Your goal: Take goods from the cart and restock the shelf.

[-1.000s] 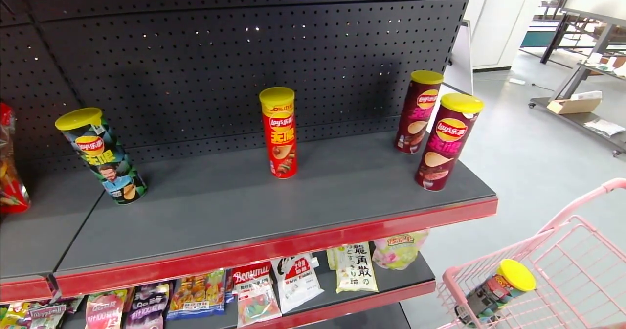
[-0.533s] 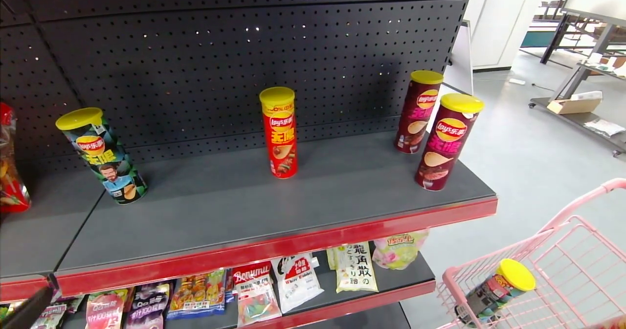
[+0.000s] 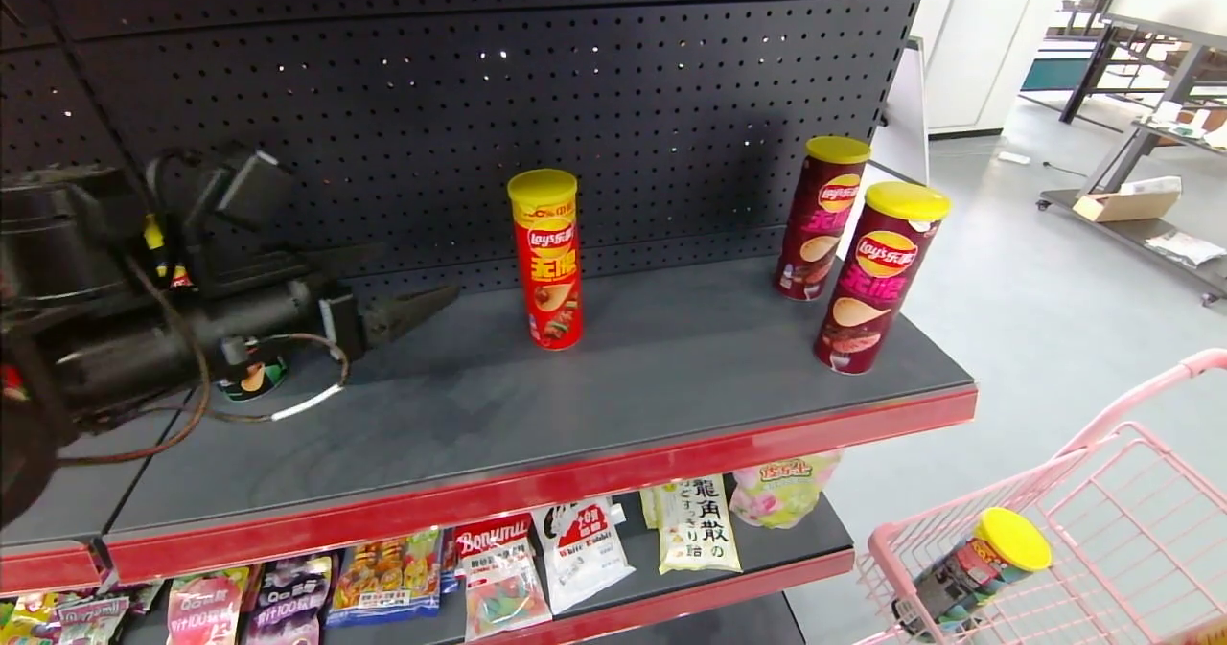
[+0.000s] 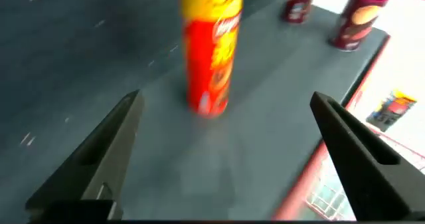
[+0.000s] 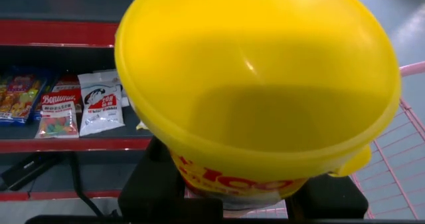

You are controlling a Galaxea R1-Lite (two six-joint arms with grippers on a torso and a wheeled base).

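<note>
Clamping a yellow-lidded, red-labelled chip can (image 5: 259,98): right tool (image 5: 242,194); left tool (image 4: 226,98) apart over shelf (image 3: 575,415).

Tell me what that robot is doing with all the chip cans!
It is restocking a shop shelf. Its left hand hovers open over the top shelf, near the red can. Its right hand grips a yellow-lidded can near the pink cart. A dark can lies in the cart, not yet put up.
</note>
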